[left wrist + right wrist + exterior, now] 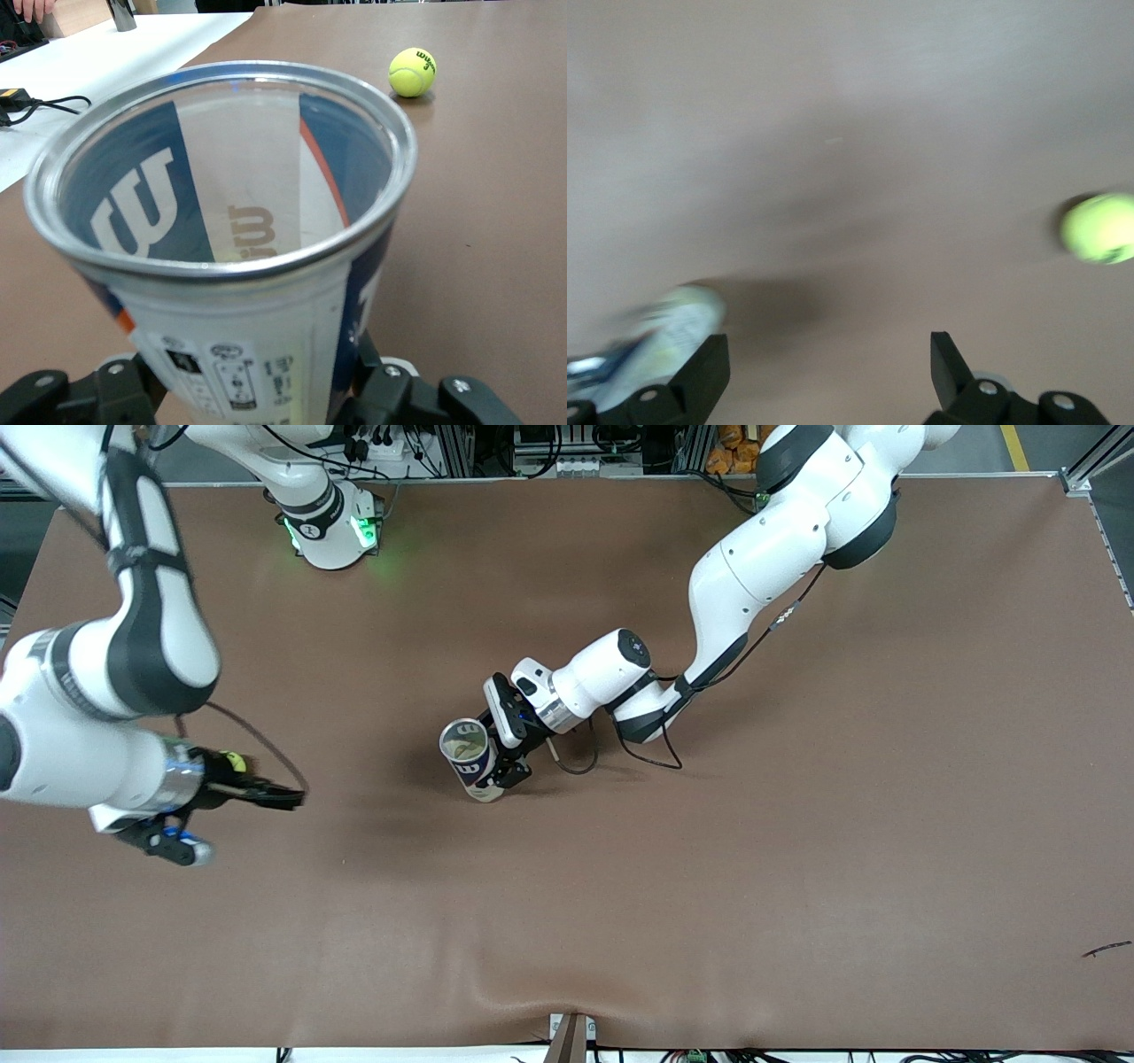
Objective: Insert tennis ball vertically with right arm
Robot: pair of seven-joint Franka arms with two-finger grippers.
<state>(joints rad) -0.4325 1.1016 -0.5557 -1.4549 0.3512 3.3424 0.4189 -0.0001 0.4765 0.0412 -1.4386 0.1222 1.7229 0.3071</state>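
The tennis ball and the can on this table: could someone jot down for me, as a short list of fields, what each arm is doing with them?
can: tall tube with open top, standing mid-table, tilted
left gripper: shut on the can low on its side
tennis ball: yellow, on the table toward the right arm's end, below the right gripper and to one side
right gripper: open, holding nothing, high over the table
ball in can: not yet
table: brown mat

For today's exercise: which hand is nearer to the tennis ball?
Right. The right hand is open above and to one side of the ball, not touching it. The left hand grips the can at mid-table, well away from the ball.
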